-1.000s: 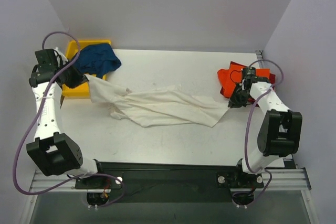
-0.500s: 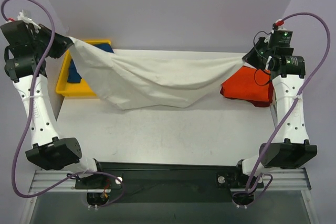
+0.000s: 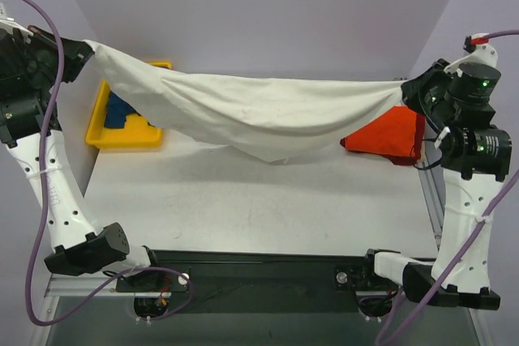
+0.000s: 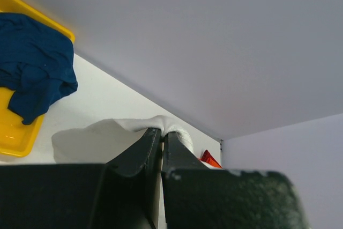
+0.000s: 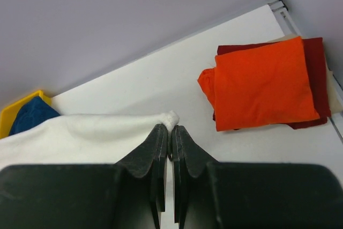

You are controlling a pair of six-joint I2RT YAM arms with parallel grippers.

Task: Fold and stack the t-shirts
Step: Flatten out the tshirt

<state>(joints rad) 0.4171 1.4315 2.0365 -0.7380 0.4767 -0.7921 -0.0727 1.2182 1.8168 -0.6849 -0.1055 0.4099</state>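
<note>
The off-white t-shirt [image 3: 259, 115] is pinched at one end by the left fingers [image 4: 144, 148] and at the other by the right fingers [image 5: 155, 148], hung sagging between them above the surface [image 3: 243, 200]. Beyond the right fingers, a folded orange-red t-shirt [image 5: 262, 81] is stacked on a dark red t-shirt [image 5: 316, 57].

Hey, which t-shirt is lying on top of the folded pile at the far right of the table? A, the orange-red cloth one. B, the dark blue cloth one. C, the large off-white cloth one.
A: in the right wrist view the folded orange-red cloth t-shirt lies on top of the dark red cloth t-shirt, whose edges peek out from under it.
</note>
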